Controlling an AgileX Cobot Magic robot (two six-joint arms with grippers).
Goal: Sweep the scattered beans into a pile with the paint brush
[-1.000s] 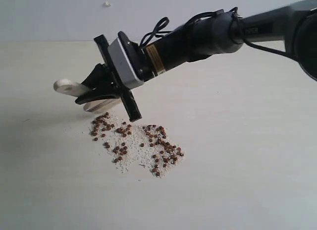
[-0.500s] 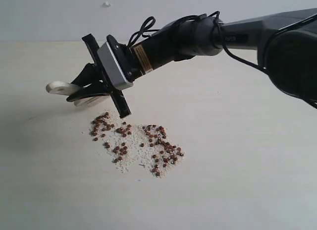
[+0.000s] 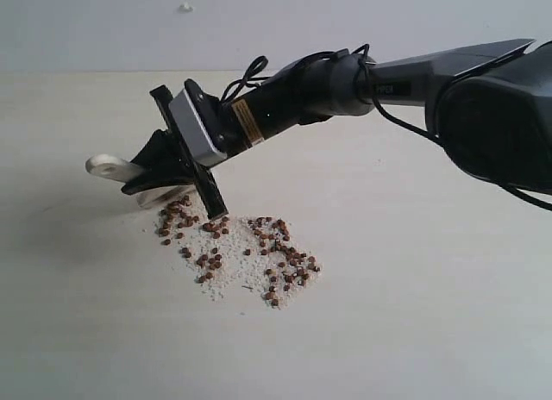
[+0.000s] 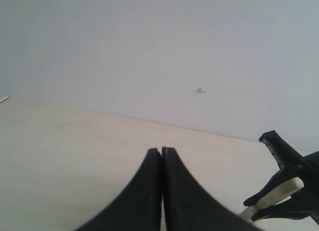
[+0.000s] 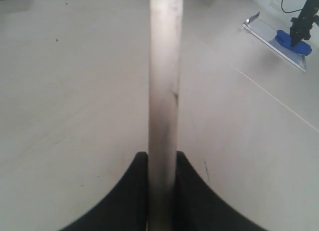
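Down toward the beans [image 3: 237, 249] the right claw [image 3: 142, 178] has dropped since half a second ago. Its jaws are clamped narrowly on the brush [image 3: 108, 167] handle, whose holed end pokes out on the side away from the beans. The bristle end sits at the beans' far edge, mostly hidden under the claw. The left claw [image 4: 161, 159] is pressed shut and empty. The beans look light and likely to roll, and the bristles soft, so gripping the stiff handle and stroking gently seems right.

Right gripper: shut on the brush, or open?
Shut on the paint brush: in the right wrist view the jaws of the right gripper press against both sides of its pale handle, no gap.
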